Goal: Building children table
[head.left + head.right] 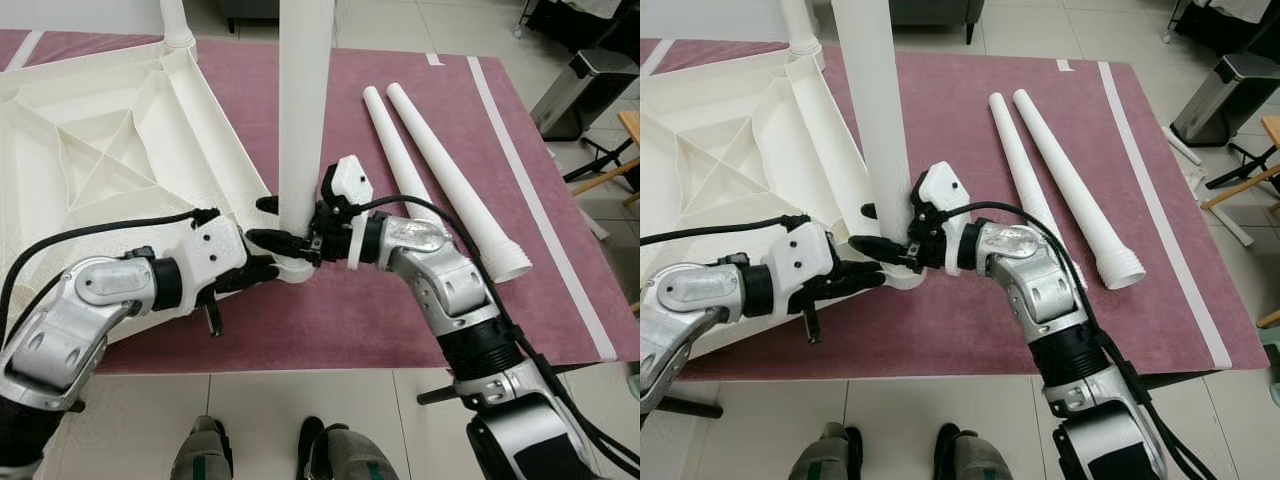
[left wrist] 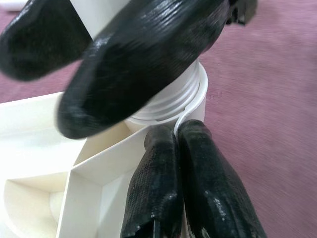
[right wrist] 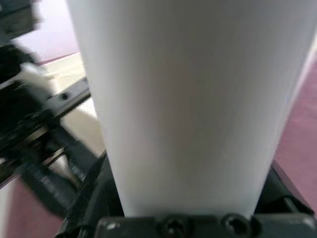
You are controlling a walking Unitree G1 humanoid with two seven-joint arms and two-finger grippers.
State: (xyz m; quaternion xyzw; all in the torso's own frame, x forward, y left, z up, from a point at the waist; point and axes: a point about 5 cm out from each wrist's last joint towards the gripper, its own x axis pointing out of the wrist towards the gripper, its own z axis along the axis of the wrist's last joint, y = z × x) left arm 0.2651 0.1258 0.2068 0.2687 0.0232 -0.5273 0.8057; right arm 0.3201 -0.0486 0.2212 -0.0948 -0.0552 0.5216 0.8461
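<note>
At the near corner of the upturned table top [image 1: 120, 130], our right hand [image 1: 275, 222] grips the upright leg [image 1: 303, 110] while our left hand [image 1: 262, 272], fingers pressed together, pinches the socket rim [image 2: 190, 106], so we should keep the leg vertical while turning.

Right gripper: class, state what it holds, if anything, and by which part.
The right gripper holds the upright white table leg near its lower end, just above the corner socket of the upturned tabletop.
</note>
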